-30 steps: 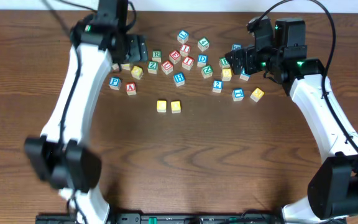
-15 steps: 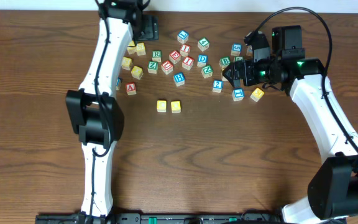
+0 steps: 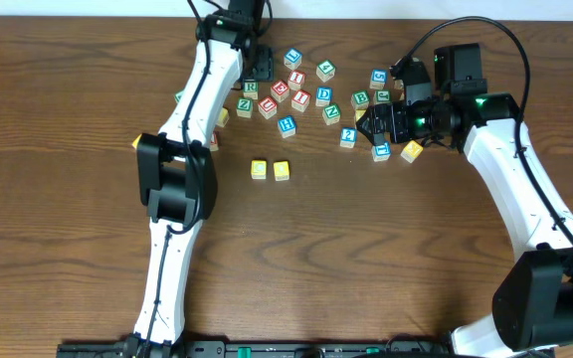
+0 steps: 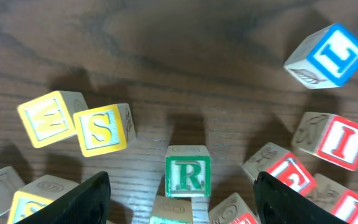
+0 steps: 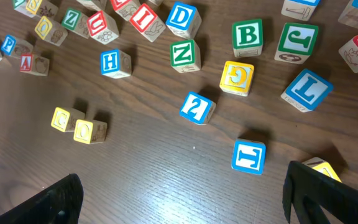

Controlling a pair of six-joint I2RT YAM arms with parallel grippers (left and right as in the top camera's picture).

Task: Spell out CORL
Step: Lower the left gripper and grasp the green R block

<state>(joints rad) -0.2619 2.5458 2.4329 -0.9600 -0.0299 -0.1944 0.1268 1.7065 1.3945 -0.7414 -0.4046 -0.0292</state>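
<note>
Risk: left gripper [image 4: 182, 179], jaws spread around green R block [image 4: 188, 168], may clip neighbour block [image 4: 171, 210] on descent; right gripper [image 5: 182, 174] spread, empty.

Two yellow blocks [image 3: 258, 170] sit side by side, apart from the scattered letter blocks [image 3: 300, 99].

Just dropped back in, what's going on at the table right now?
Two yellow blocks sit side by side mid-table, apparently the C and O. The left tool hangs open over the green R block, which is centred between its fingers but not gripped. The right tool is open and empty, hovering over the table. R and L are not yet in the row.
</note>
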